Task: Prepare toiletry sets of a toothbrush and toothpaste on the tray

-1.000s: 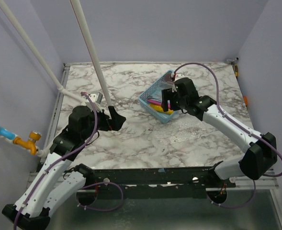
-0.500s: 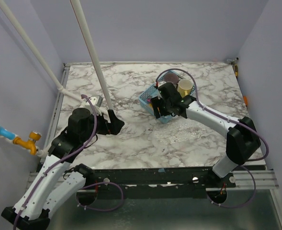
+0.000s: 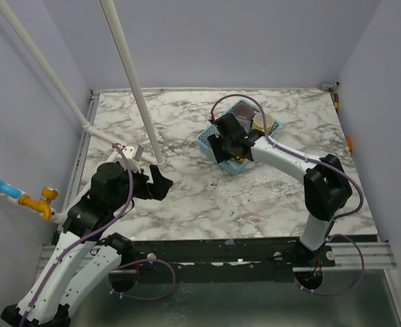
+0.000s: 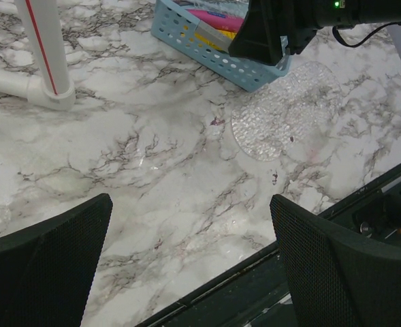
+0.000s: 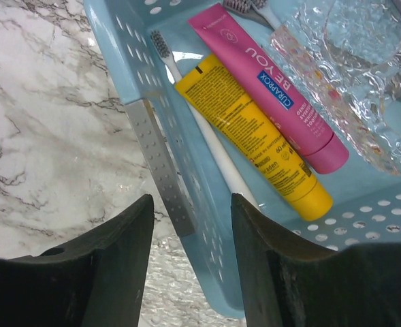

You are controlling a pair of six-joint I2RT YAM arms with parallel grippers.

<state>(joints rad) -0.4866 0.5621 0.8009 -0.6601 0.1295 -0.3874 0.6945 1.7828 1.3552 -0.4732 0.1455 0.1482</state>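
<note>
Top external: right gripper [image 3: 220, 148] now straddles basket [image 3: 206, 140] wall, apparently narrower.

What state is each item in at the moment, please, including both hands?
left hand, open, empty, above the table.
right hand, open, astride the basket's wall, gripping nothing.
basket, upright on the table.
yellow tube, lying flat in the basket, against the pink tube.
pink tube, lying flat in the basket.
white toothbrush, lying in the basket between the wall and the yellow tube.
</note>
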